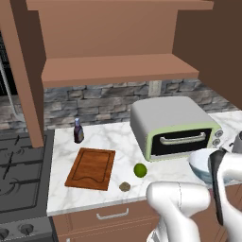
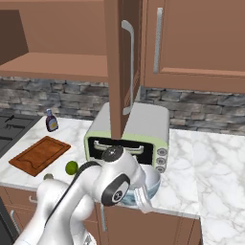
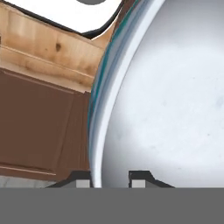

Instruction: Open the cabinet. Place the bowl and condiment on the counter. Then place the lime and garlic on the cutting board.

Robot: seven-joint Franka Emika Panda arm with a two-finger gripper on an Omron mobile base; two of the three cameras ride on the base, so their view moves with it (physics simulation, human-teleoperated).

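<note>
Open cabinet (image 1: 113, 47), bowl at the bench's edge

On the marble bench (image 1: 118, 137), the claw (image 3: 109, 177) pinches the bowl (image 3: 175, 96) rim; cutting board (image 1: 90, 168), condiment (image 1: 78, 131), lime (image 1: 140, 170) and garlic (image 1: 125, 186) sit left of it.

glossy porcelain bowl (image 3: 175, 100), veined marble counter (image 1: 94, 142), grooved wooden cutting board (image 1: 90, 168).

The arm covers the near right part of the bowl (image 1: 201, 165) in the left base view and most of it in the right base view, the hand view's edges cut the bowl's rim, and the garlic (image 1: 125, 186) is too small to make out.
</note>
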